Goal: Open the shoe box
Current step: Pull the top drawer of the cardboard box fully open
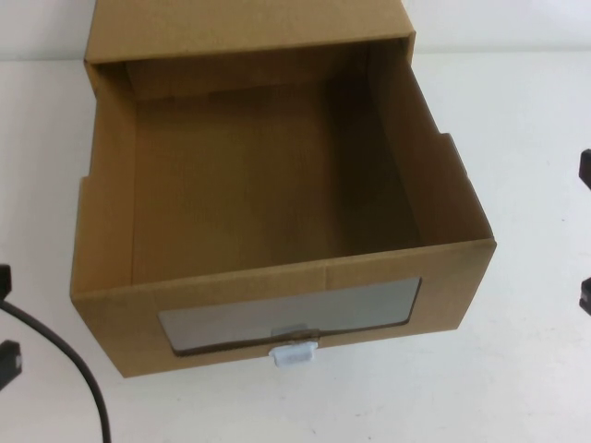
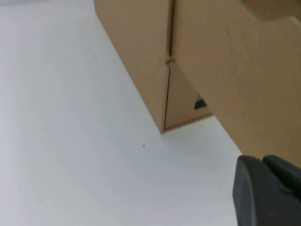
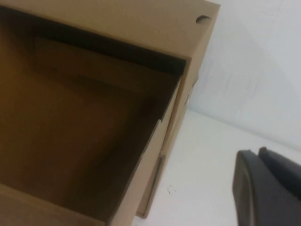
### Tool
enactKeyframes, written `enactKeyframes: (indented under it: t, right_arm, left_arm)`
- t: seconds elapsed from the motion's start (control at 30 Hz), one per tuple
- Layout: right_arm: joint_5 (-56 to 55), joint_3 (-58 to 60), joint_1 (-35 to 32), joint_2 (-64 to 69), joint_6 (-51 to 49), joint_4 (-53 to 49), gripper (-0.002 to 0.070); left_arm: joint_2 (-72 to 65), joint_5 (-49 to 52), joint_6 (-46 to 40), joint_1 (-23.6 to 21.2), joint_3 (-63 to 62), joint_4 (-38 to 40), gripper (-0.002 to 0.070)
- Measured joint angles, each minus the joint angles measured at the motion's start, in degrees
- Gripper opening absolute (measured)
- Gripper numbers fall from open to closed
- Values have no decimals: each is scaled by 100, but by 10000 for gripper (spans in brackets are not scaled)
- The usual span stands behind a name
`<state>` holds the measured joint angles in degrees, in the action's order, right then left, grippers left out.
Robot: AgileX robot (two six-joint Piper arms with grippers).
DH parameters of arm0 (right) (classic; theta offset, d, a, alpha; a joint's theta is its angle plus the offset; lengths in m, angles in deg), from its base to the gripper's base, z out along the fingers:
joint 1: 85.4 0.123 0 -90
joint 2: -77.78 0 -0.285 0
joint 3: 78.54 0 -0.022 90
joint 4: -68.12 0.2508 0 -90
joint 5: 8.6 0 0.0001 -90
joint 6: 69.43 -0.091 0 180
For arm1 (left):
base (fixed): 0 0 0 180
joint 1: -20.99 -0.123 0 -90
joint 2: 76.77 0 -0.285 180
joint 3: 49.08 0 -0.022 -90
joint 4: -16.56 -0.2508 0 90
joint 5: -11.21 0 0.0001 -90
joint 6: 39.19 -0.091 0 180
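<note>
The shoe box point(image 1: 102, 231) stands in the middle of the table point(image 1: 517, 388). Its drawer point(image 1: 268, 194) is drawn well out of the cardboard sleeve point(image 1: 249, 28) towards the robot, and its bare inside is open to view. By this the opening looks all but done.

The left pincer point(image 2: 263, 188) sits low by the box's front left corner, and its fingers seem pressed together on nothing. The right pincer point(image 3: 263, 183) hangs off the box's right side, shut and empty. Neither touches the cardboard. In the high view only dark bits of each arm show at the edges.

If more travel is wanted, the white tab point(image 1: 294, 353) under the clear window point(image 1: 295, 314) on the front wall is the place to take hold. The pull should run straight along the sleeve's line, low and level. A sideways tug would likely jam the drawer or drag the whole light box across the table. The other arm could press on the sleeve's top to steady it.

The drawer should not come fully free. Its back end appears only just inside the sleeve, so any further pull ought to be short. The black cable point(image 1: 65, 351) near the front left corner deserves care when the left arm moves.
</note>
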<state>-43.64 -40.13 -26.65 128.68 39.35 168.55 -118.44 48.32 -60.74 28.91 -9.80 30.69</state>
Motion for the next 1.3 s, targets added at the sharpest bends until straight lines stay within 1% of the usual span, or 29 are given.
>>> enactKeyframes:
  t: [0.17,0.33,0.57,0.77,1.07,1.3]
  right_arm:
    - [-162,0,0,-56,0,0,-18]
    - [-386,0,0,-443,0,0,-18]
    - [-22,0,0,-797,0,0,-18]
    - [-526,0,0,-797,0,0,-18]
    - [683,0,0,-621,0,0,-18]
    - [856,326,-35,-625,0,0,-18]
  left_arm:
    - [0,113,0,0,0,0,-6]
    - [0,140,0,0,0,0,-6]
    - [0,140,0,0,0,0,-6]
    - [0,140,0,0,0,0,-6]
    - [0,140,-11,0,0,0,-6]
    - [0,140,-11,0,0,0,-6]
